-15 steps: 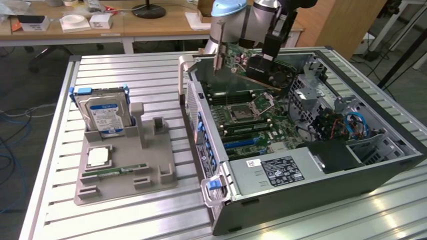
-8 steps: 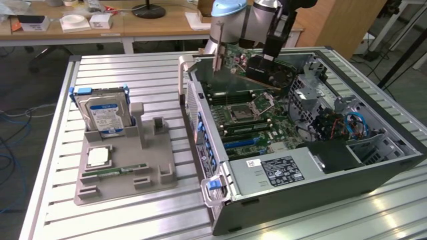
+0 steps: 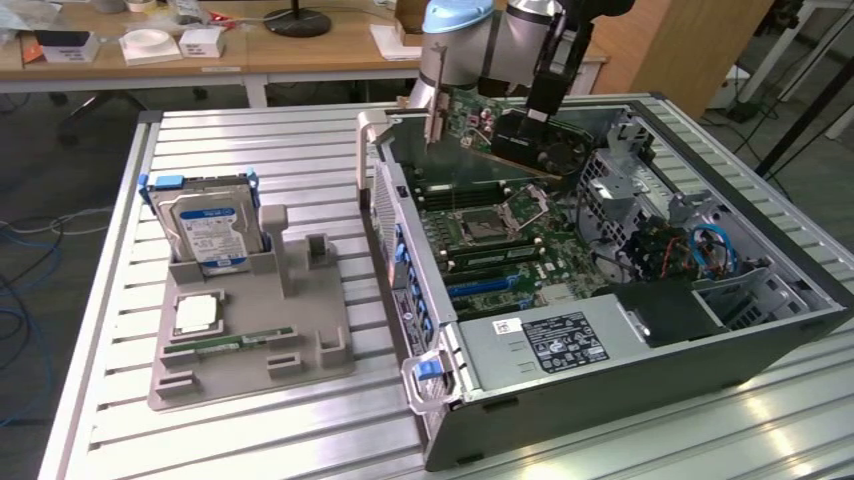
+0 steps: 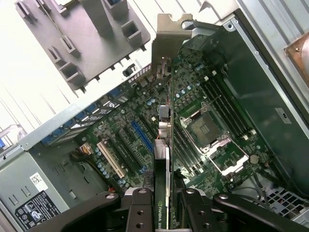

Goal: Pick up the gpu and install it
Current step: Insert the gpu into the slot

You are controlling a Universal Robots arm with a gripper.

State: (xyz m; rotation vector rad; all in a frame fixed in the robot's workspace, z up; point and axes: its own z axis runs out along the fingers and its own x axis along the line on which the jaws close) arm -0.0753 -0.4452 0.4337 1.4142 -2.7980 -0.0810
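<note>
Clamping black fingers [image 4: 140, 208] onto both faces of the gpu [image 4: 163, 159], closest to the wrist lens: gripping the card edge-on in the gripper [image 4: 164, 203], closed firmly on it. Holding the gpu [image 3: 467, 115] in the upper middle of the exterior view, within the walls of the open computer case [image 3: 627, 400], with the gripper [image 3: 531, 125] biting at the black cooler end. Keeping it tilted, with the silver bracket [image 3: 434, 80] pointing toward the top of the frame at the case's far end. Hanging over the motherboard [image 3: 521, 245], beyond the CPU socket [image 3: 481, 228] — not being able to tell whether the card's lower edge is touching the board. Showing, in the wrist view, at an angle to the row of expansion slots, near the blue slot [image 4: 142, 135]. Showing, at the exterior view's left, the silver hard drive [image 3: 207, 225] with its blue label, standing upright in the grey holder [image 3: 267, 340] — well apart from the case, on the slatted metal table [image 3: 267, 140].
</note>
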